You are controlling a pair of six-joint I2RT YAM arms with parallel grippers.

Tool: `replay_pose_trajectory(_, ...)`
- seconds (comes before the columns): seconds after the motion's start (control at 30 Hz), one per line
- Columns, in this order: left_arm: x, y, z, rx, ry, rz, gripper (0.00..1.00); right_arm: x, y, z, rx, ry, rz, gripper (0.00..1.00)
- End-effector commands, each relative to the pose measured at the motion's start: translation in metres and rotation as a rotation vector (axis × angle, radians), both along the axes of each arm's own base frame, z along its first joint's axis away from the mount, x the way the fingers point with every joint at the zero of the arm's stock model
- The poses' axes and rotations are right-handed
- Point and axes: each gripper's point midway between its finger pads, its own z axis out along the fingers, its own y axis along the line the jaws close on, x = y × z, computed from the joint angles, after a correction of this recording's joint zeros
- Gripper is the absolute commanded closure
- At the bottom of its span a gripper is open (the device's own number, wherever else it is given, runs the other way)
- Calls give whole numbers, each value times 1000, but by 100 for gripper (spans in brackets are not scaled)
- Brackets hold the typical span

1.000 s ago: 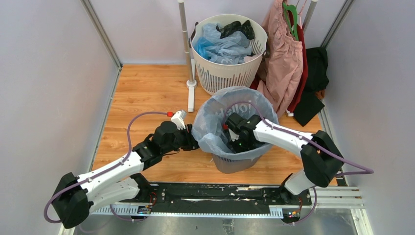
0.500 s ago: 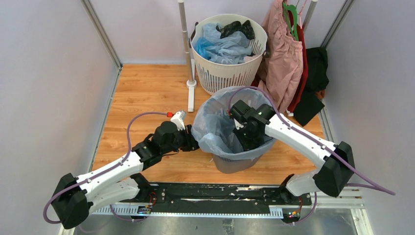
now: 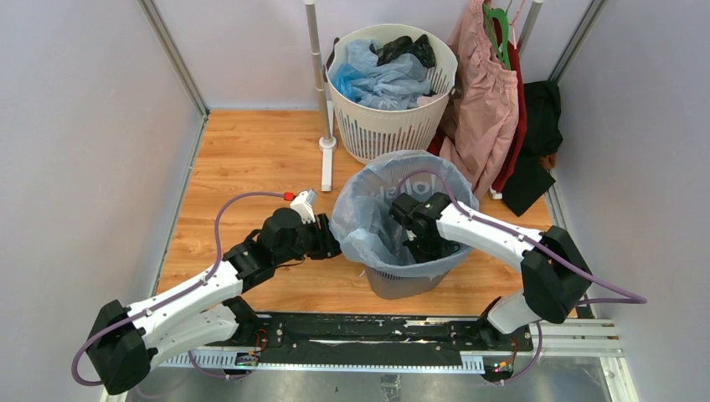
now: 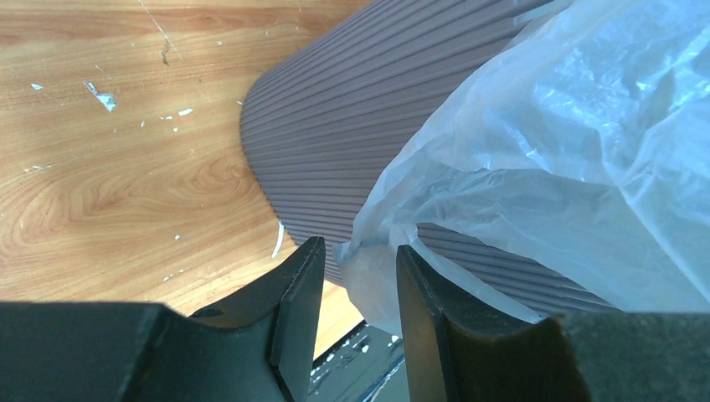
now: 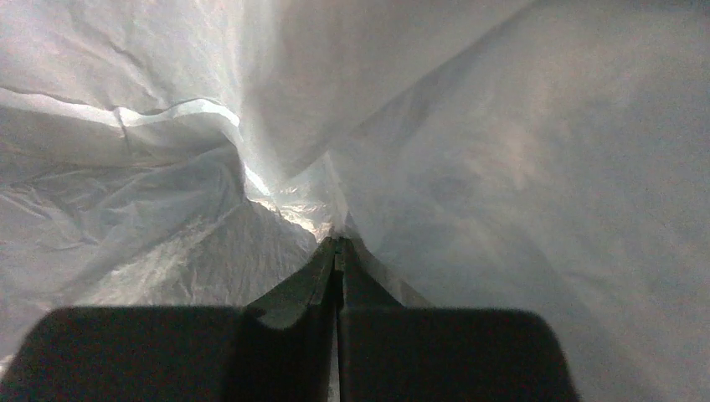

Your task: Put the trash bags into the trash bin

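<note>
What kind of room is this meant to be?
Probably a mocked-up laundry or utility corner: a round white slotted plastic basket, a pink cloth garment hanging from a green hanger, and a wood-grain floor.

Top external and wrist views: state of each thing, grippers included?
trash bin: upright, lined.
trash bag: open-mouthed, lining the bin, edge folded over its rim.
left gripper: open, bag edge between its jaws, outside the bin.
right gripper: shut, down inside the bag.
white basket: upright, full.
pink garment: hanging.
</note>
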Motion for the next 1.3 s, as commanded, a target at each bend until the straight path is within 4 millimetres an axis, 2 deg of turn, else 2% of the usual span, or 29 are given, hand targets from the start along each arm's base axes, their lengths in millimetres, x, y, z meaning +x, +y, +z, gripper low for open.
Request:
replay_pose_trajectory(0.0, 2, -1, 15, -10, -38, 1, 58, -1, 3, 1, 21, 11, -33, 96)
replay_pose_trajectory(0.13, 2, -1, 14, -10, -38, 1, 58, 3, -2, 4, -7, -1, -21, 94)
replay_pose_trajectory(0.4, 2, -1, 17, -13, -42, -1, 57, -3, -4, -21, -30, 43, -29, 94)
replay_pose_trajectory(0.53, 1, 0, 17, -11, -42, 0, 58, 0, 0, -10, 4, 13, -35, 94)
replay_pose_trajectory(0.77, 0, 0, 16, -12, -41, 1, 58, 24, 21, 61, 159, -166, -67, 90)
replay_pose_trajectory(0.9, 0, 1, 16, -12, -42, 0, 57, 32, 41, 86, 281, -224, -107, 90)
replay_pose_trajectory(1.0, 0, 0, 16, -12, -40, 1, 56, 30, 72, 87, 446, -199, -143, 90)
replay_pose_trajectory(1.13, -1, 2, 16, -8, -40, 2, 51, 22, 108, 78, 618, -130, -193, 91)
replay_pose_trajectory(1.27, -1, 2, 16, -7, -39, 1, 51, 14, 112, 55, 568, -108, -195, 93)
